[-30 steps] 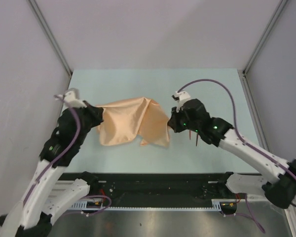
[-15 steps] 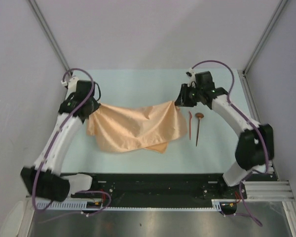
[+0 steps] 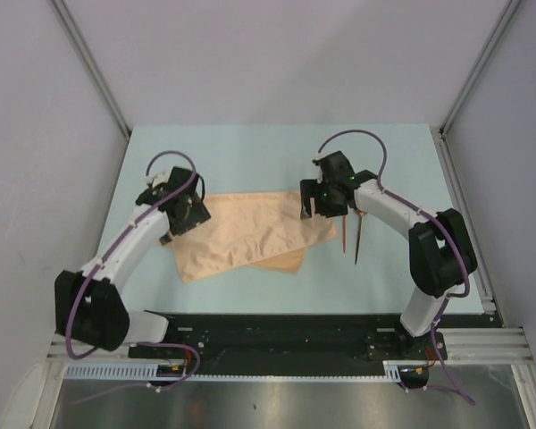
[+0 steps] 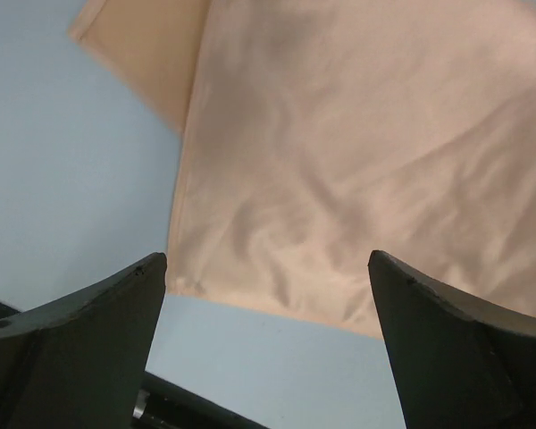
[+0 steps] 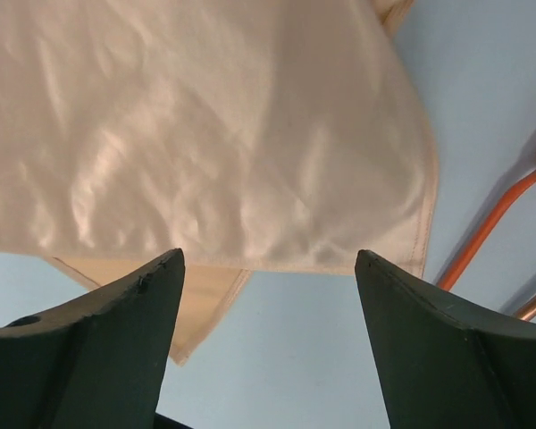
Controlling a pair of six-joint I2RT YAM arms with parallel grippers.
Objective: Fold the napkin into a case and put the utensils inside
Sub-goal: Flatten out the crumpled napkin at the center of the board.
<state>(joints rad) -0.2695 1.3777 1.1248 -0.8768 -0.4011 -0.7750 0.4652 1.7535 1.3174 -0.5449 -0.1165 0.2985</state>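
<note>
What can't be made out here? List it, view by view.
Top view: far ends of the utensils, hidden under the right arm.
Right wrist: the utensils are cut off by the right edge.
Both wrist views: the napkin runs past the frame, and its under layer is mostly covered by the top layer.

No readable writing in any view.
The napkin (image 3: pixel 250 237), the table (image 3: pixel 250 152), the left arm (image 3: pixel 129 248) and the right arm (image 3: pixel 395 211) show no lettering, label, brand mark or number that can be made out from above or from either wrist.
</note>
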